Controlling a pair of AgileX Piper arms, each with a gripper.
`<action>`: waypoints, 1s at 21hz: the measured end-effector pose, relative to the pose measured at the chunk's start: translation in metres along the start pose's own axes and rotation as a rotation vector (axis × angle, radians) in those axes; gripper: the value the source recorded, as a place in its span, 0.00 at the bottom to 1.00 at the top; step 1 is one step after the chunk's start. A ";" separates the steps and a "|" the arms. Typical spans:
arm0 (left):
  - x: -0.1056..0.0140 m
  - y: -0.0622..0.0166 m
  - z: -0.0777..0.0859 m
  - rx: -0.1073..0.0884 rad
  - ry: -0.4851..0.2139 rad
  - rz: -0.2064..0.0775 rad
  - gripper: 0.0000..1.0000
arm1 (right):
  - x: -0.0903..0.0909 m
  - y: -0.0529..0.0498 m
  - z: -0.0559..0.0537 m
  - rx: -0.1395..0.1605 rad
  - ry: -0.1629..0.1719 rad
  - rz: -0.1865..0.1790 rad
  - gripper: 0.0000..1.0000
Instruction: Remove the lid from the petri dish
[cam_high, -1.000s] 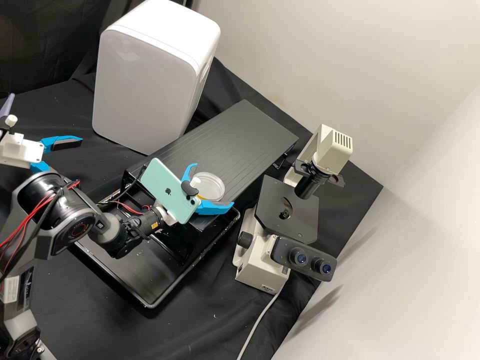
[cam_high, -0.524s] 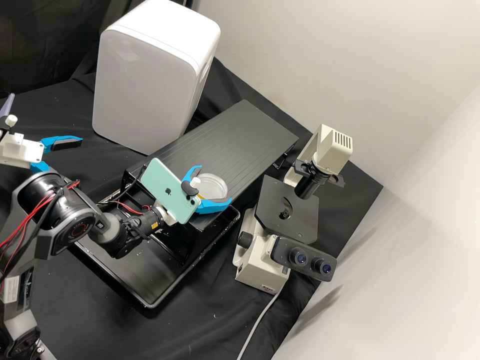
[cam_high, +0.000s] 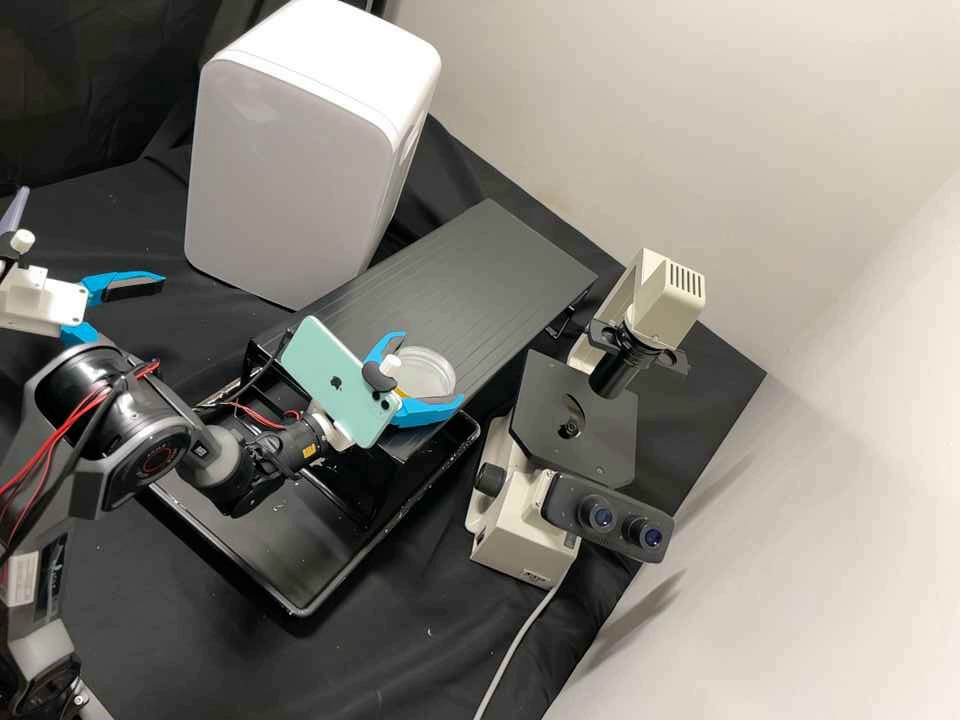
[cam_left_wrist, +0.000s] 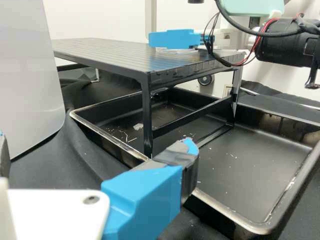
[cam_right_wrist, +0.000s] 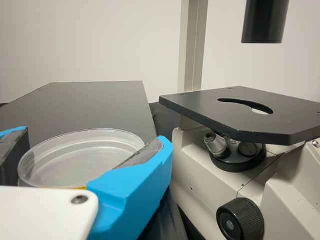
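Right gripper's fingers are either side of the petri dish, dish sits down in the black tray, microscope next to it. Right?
Not quite: the high view shows the petri dish on top of the raised black shelf, above the black tray, not in it. The rest holds: the right gripper straddles the dish, and the microscope stands next to it.

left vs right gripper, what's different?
Left gripper is open and empty; right gripper is shut on the petri dish. Left gripper sits low over the bench cloth by the white box; right gripper is up at the black platform, near the microscope. Both have blue fingers.
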 end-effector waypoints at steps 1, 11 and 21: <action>0.000 0.0000 0.000 0.000 0.000 0.000 1.00 | 0.000 0.000 0.000 0.000 0.000 0.000 0.00; 0.000 0.0000 0.000 0.000 0.000 0.000 1.00 | -0.001 0.002 -0.002 0.000 0.007 0.006 0.00; 0.000 -0.0003 0.000 0.000 0.000 -0.001 1.00 | -0.005 0.009 -0.009 0.007 0.032 0.026 0.00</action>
